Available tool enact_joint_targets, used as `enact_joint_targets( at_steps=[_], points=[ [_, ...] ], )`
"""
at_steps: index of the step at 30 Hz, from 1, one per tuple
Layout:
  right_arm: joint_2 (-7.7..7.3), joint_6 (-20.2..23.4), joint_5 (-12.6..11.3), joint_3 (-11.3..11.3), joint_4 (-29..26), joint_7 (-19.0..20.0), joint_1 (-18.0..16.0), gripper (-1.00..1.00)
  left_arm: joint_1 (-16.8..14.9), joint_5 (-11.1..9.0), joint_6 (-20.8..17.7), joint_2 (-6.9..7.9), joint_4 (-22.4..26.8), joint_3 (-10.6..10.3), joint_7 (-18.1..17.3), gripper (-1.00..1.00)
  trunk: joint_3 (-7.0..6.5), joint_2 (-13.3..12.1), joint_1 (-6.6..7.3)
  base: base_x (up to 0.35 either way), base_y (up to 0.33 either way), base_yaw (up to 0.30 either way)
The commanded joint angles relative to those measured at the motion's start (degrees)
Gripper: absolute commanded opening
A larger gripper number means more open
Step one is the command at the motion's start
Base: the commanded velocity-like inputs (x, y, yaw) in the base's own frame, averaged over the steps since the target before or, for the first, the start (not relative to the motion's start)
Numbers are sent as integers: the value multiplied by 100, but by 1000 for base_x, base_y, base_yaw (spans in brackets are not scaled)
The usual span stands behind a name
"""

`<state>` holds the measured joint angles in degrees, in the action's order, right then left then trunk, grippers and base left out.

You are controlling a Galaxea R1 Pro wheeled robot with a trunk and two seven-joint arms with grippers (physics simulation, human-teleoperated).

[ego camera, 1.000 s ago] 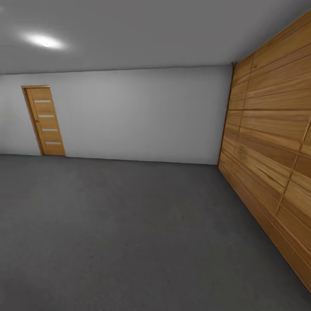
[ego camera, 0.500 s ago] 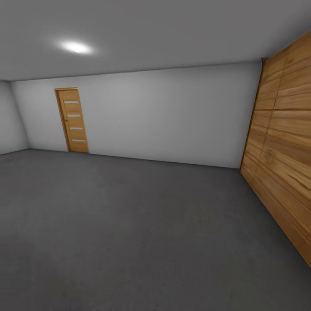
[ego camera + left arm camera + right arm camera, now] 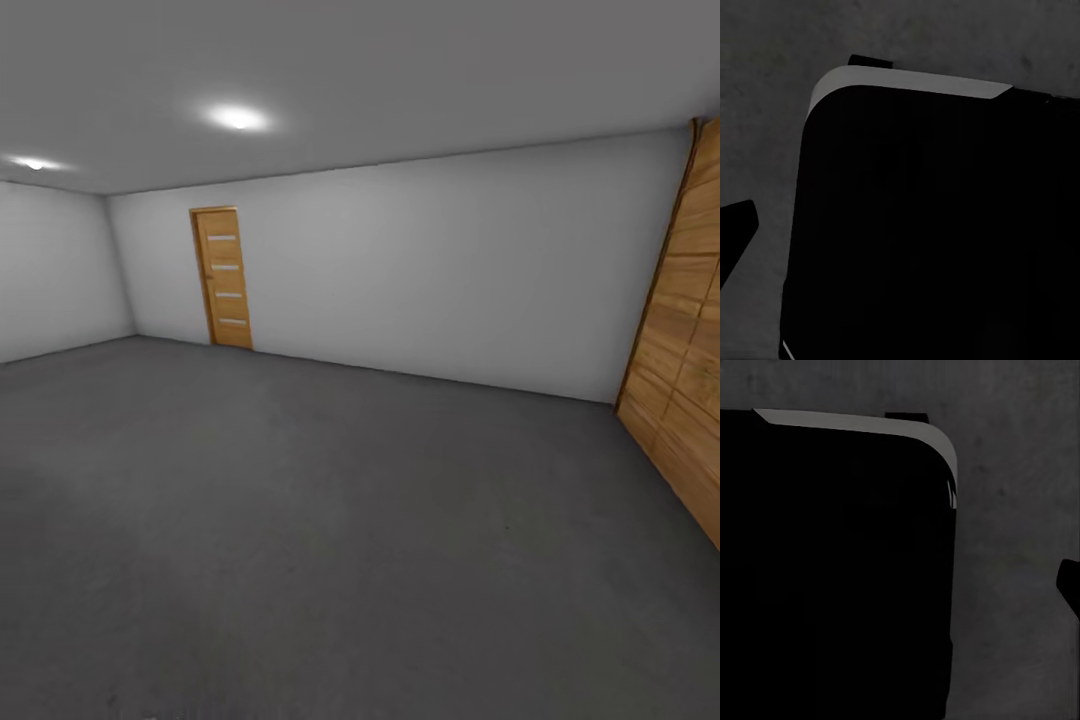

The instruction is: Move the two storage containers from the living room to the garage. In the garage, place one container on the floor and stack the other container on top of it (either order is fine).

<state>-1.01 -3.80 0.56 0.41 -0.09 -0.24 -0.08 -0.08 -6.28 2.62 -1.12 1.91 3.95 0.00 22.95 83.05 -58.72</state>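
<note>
I am in the garage, looking over its dark grey concrete floor [image 3: 330, 520]. The two storage containers are out of view, and so is the living room. Both wrist views look down on the concrete floor [image 3: 765, 112] beside my black, rounded base [image 3: 930, 225] [image 3: 832, 570]. One dark fingertip [image 3: 735, 229] pokes in at the edge of the left wrist view, and another fingertip [image 3: 1070, 585] at the edge of the right wrist view. Nothing is between the fingers where they show.
A wide wood-slat door [image 3: 690, 340] runs along the right side. A plain white wall [image 3: 450, 270] stands ahead with a narrow wooden door [image 3: 224, 278] near its left end. Another white wall [image 3: 50, 270] closes the left side.
The whole picture has shifted: the camera has turned left. The narrow door and slat door now sit further right in the picture, and the left wall has come into view.
</note>
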Motion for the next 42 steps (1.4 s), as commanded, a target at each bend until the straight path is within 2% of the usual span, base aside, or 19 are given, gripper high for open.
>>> enact_joint_targets(
  at_steps=[1,15,23,37,42],
  points=[
    [0,-16,6,3,0,-2,-1,100,-1,-31,10,-2,2,35,0,100,5,3,-1,90,0,290],
    [6,-24,-18,-13,5,-2,-1,100,-1,-31,10,1,2,27,3,100,4,3,-1,104,0,290],
    [17,-20,-24,-21,7,-1,-1,100,-1,-34,1,4,2,26,8,100,-8,3,-1,238,0,278],
    [-27,-16,-5,5,7,6,-1,100,-1,-45,-57,15,-1,26,16,100,-10,3,-1,321,0,24],
    [-23,-15,-4,11,9,6,-1,100,-1,-108,-60,15,-2,26,17,100,-10,3,-1,324,0,0]
  ],
)
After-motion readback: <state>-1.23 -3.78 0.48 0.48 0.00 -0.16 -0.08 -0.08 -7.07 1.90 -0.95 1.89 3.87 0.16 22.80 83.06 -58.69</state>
